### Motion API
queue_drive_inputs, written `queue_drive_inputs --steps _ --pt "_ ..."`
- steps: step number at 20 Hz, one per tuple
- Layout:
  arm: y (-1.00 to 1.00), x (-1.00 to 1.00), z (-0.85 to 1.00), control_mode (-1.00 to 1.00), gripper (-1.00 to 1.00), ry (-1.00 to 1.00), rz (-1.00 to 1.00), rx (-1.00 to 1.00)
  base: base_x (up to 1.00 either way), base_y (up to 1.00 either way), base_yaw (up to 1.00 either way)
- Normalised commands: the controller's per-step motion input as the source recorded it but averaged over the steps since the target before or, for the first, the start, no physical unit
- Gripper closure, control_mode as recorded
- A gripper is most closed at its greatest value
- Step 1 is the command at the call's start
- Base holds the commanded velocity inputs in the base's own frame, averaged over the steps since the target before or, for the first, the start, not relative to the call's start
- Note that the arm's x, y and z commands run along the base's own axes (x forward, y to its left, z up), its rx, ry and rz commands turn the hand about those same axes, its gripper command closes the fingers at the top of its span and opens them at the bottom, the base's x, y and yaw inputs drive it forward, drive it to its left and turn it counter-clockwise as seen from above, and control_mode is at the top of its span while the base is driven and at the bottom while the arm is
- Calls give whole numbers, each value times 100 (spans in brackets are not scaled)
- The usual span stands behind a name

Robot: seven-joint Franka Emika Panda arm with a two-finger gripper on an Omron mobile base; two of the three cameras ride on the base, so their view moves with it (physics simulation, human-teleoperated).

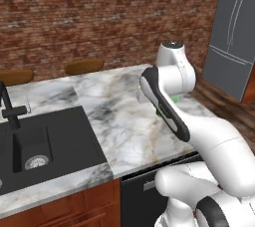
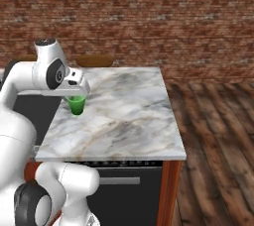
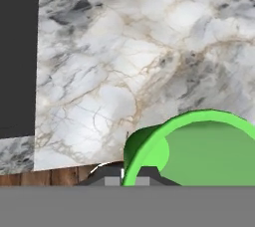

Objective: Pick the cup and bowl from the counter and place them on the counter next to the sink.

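The small green cup (image 2: 76, 105) hangs from my gripper (image 2: 77, 96) over the left part of the marble counter (image 2: 129, 111); whether its base touches the slab I cannot tell. In the hand view the cup (image 3: 199, 146) looms large at the lower right, and the gripper (image 3: 130, 178) is shut on its rim. A sliver of the cup (image 1: 175, 100) peeks out behind my forearm in the left base view. The black sink (image 1: 45, 141) lies to the left, across a stretch of counter (image 1: 124, 121), and its edge (image 3: 17, 56) also shows in the hand view. The bowl is out of view.
A black angular faucet (image 1: 10, 106) stands at the sink's back. Two brown stool seats (image 1: 83, 65) sit behind the counter against the brick wall. A grey fridge (image 1: 234, 37) stands far right. The counter ends at its right edge above a wood floor (image 2: 218, 136).
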Motion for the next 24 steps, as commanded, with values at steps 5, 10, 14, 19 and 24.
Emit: queue_drive_inputs --steps 5,10,14,19,24 --pt "46 8 -3 -100 100 27 -1 -3 0 0 0" --pt "44 0 -41 -100 100 14 0 0 0 0 0" --pt "29 0 -66 -100 100 3 0 3 0 0 0" --pt "24 0 -57 -100 100 0 0 0 0 0 0" --pt "14 0 -17 -100 100 -8 -1 0 0 0 0"
